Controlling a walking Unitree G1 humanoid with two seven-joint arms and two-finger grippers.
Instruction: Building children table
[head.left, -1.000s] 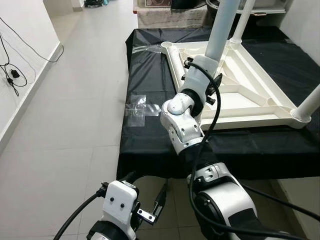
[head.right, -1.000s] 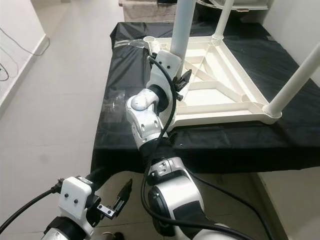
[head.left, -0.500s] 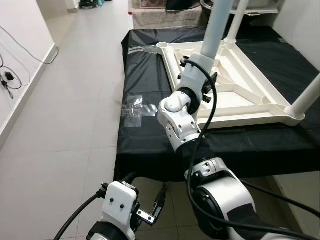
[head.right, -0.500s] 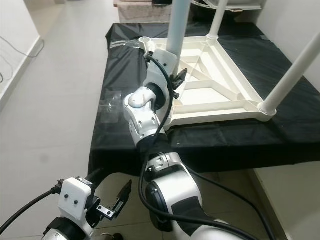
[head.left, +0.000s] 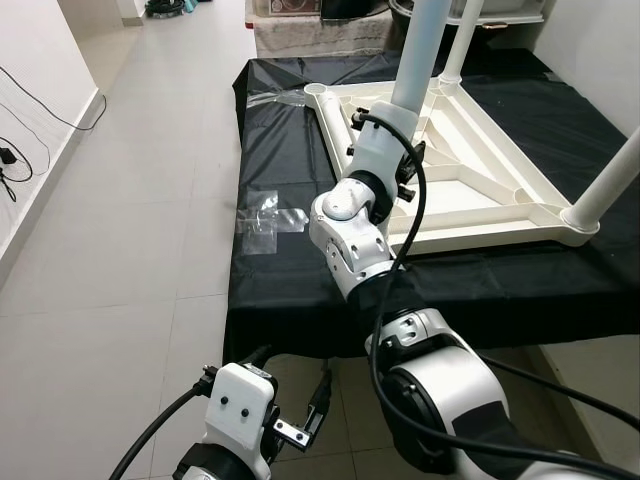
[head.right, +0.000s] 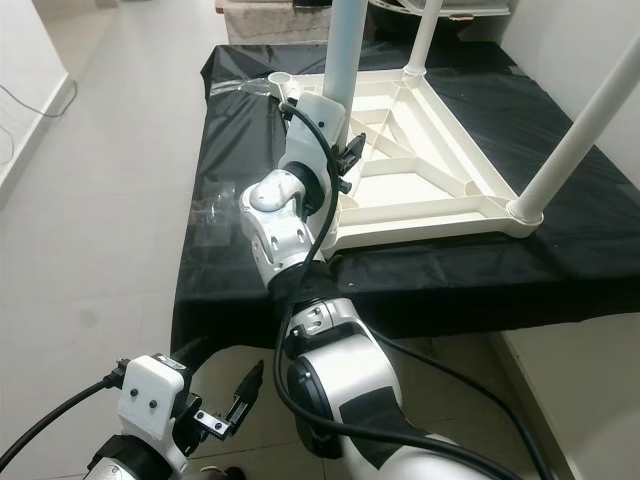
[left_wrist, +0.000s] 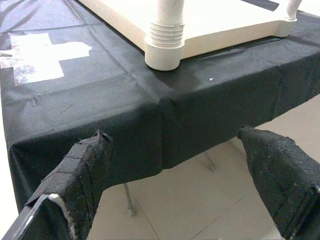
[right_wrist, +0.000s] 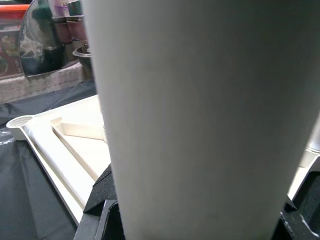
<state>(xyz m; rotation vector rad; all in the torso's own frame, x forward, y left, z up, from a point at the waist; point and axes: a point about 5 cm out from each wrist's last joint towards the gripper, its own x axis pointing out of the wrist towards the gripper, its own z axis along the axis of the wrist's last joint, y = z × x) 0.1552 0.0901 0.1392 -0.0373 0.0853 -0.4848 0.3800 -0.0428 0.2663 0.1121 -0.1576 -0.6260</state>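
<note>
Clearly, in the left eye view the children table top (head.left: 500, 165) lies upside down on the black-draped bench (head.left: 300, 270), so its leg sockets face up. The right arm reaches to 12 o'clock, and its right claw (head.left: 392, 150) sits at the near leg (head.left: 418, 50), which stands upright in its socket, probably being held steady while it seats. A still-empty socket (head.left: 318, 90) shows at 11 o'clock, and clear tape is stuck to the cloth at 9 o'clock.

From the right eye view, another fitted leg (head.right: 575, 125) rises at 2 o'clock.

Through the left wrist view, the left claw (left_wrist: 185, 170) hangs idle in front of the bench edge (fingers spread wide, holding nothing).

Up close in the right wrist view, the leg sits between the right claw's black pads (right_wrist: 102, 192), apparently clamped.
</note>
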